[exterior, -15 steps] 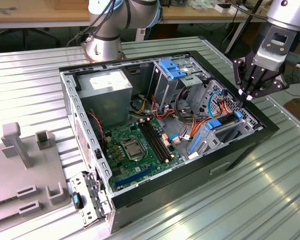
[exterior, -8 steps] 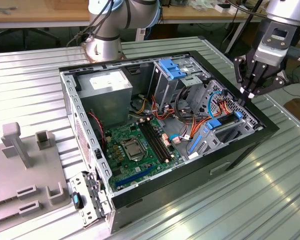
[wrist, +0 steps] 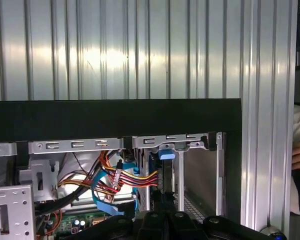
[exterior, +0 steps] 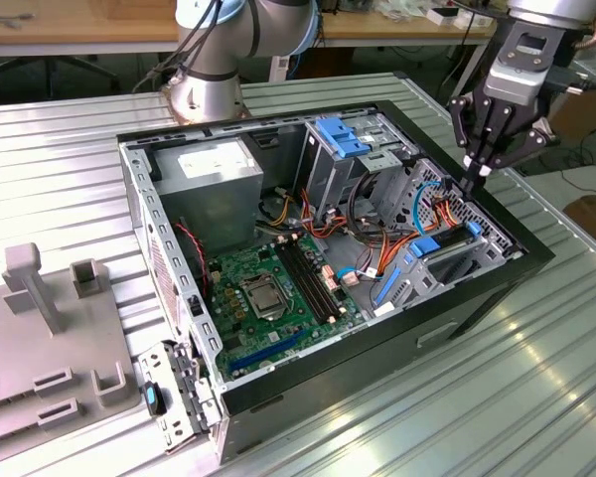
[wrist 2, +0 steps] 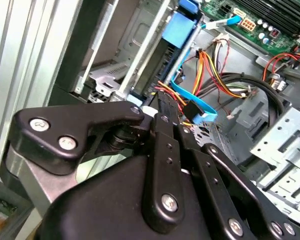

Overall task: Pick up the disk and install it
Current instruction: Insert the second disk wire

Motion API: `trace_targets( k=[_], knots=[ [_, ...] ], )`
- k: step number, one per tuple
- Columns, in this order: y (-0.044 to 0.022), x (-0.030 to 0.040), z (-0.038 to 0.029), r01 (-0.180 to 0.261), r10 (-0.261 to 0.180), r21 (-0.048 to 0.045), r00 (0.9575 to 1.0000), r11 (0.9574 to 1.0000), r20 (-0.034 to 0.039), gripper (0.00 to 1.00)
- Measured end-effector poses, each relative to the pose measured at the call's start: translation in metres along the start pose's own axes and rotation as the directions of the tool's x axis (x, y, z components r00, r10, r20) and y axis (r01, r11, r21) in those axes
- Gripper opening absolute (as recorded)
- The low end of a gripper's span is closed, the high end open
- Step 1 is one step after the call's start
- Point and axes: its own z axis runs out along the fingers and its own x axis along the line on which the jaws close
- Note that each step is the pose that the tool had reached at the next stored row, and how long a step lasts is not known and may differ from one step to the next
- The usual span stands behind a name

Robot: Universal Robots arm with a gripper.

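Tool [exterior: 474,169] hangs over the corner of the open computer case [exterior: 179,393] at the exterior view's right, fingertips drawn together to a point just above the drive bay. Nothing seen between the fingers; I judge them closed and empty.

Disk [exterior: 455,260] sits low in the bay at that same end of the case, lying at a slant: dark face up, bright blue rails [exterior: 429,245] at its sides. In the second wrist view the blue rail end [wrist 2: 182,25] stands just beyond the black finger links [wrist 2: 165,150], with a blue ribbon cable [wrist 2: 195,102] and a bundle of orange, yellow and red wires [wrist 2: 210,65] close by.

Handling, my judgement:
- Rigid metal body, dense for its size; will not flex in a grip.
- Dark face looks smooth, likely slippery under hard pads.
- Shock-sensitive; should not be dropped or knocked on the cage.
- Best hold is across the two long sides on the blue plastic rails, which offer a less slick surface than the metal. Keep off the connector edge and the cables.

Materials around it:
- Case walls: perforated, stamped grey sheet steel, thin edges.
- Motherboard [exterior: 268,293]: green, studded with small parts.
- Power-supply box [exterior: 219,184]: plain grey, boxy.
- Desk [exterior: 517,397]: ribbed, glossy aluminium profile, strong glare.
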Motion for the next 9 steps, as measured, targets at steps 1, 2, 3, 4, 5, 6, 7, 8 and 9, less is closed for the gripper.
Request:
trace_targets(
  k=[1,2,3,4,5,6,7,8,9],
  knots=[
    [-0.0001,0.0030,-0.0007,0.000,0.000,-0.0001,1.0000,1.0000,0.0044,0.11],
    [-0.0002,0.0059,-0.0016,-0.001,0.001,-0.0002,0.9999,1.0000,0.0111,0.11],
    [-0.0004,0.0120,-0.0034,-0.002,0.002,-0.0009,0.9996,1.0000,0.0290,0.11],
    [-0.0006,0.0170,-0.0051,-0.003,0.003,-0.0013,0.9991,1.0000,0.0417,0.11],
    [-0.0009,0.0232,-0.0066,-0.003,0.003,-0.0014,0.9986,1.0000,0.0537,0.11],
    [-0.0010,0.0250,-0.0070,-0.004,0.004,-0.0016,0.9983,1.0000,0.0577,0.11],
    [-0.0012,0.0259,-0.0073,-0.004,0.004,-0.0018,0.9981,1.0000,0.0607,0.11],
    [-0.0016,0.0263,-0.0073,-0.004,0.004,-0.0026,0.9980,1.0000,0.0631,0.11],
    [-0.0026,0.0265,-0.0072,-0.004,0.005,-0.0040,0.9979,1.0000,0.0647,0.11]
  ],
)
